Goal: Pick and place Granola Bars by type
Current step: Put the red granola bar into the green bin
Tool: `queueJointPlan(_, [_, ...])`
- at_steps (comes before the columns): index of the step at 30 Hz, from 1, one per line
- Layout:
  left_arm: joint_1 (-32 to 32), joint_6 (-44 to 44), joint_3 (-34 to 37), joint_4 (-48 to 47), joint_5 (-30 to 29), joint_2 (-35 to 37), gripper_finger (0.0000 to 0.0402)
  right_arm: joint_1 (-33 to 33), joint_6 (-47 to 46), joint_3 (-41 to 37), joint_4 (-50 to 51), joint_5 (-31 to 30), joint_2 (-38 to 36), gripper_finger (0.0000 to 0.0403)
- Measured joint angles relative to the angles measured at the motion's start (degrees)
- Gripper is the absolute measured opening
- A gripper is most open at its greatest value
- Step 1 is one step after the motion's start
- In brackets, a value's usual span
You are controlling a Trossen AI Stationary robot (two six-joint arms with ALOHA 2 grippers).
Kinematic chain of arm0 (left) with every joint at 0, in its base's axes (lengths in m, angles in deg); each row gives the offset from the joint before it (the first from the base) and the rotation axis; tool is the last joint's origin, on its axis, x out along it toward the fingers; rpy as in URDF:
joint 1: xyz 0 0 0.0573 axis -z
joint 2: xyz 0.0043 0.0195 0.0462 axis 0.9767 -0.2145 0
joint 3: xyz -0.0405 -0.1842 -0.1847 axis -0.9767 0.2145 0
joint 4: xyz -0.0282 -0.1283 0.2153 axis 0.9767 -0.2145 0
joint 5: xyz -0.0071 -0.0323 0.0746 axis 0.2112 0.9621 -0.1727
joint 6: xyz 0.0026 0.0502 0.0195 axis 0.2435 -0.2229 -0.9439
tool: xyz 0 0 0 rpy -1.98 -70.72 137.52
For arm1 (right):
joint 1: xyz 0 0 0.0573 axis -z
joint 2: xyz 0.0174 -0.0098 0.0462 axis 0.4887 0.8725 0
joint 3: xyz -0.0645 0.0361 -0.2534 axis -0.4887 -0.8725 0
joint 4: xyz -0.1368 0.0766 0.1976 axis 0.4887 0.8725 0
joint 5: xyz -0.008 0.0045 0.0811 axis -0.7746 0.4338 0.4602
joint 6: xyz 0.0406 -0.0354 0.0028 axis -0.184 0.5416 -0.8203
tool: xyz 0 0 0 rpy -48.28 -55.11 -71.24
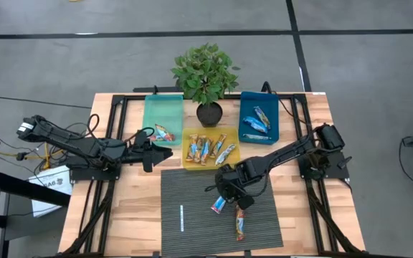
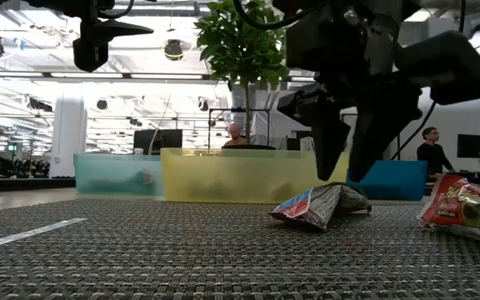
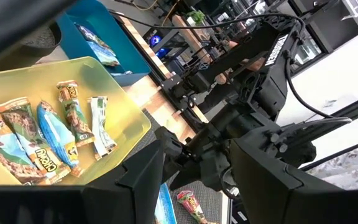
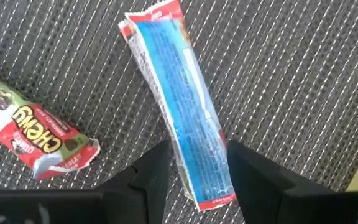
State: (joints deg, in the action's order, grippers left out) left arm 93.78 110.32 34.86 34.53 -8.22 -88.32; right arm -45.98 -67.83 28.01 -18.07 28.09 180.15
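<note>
Nearest the right wrist camera, the right gripper (image 4: 197, 168) has its fingers parted on either side of a blue granola bar (image 4: 185, 99) lying flat on the dark mat (image 4: 291, 74), not clamped; a red bar (image 4: 36, 134) lies at nine o'clock. From above, the left gripper (image 1: 149, 154) hovers part-open and empty beside the green tray (image 1: 162, 111); more bars fill the yellow tray (image 1: 190, 163) and blue tray (image 1: 247, 109).

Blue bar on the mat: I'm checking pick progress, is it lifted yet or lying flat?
Lying flat. The blue bar rests on the mat, with the right end effector open astride it.
</note>
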Motion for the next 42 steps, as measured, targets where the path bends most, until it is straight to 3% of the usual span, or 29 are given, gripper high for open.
queueJointPlan(15, [-0.02,0.65,-0.04,-0.50,0.00,-0.06,0.0181,0.00,-0.83,1.09,-0.84,-0.99,5.95,0.0145])
queueJointPlan(30, [-0.02,0.62,-0.04,-0.44,0.02,-0.26,0.0181,0.11,-3.31,2.03,0.61,-0.09,5.60,0.0018])
queueJointPlan(42, [-0.02,0.47,-0.04,-0.42,0.15,-0.26,0.0181,2.62,-13.14,9.36,0.25,5.14,5.79,0.0014])
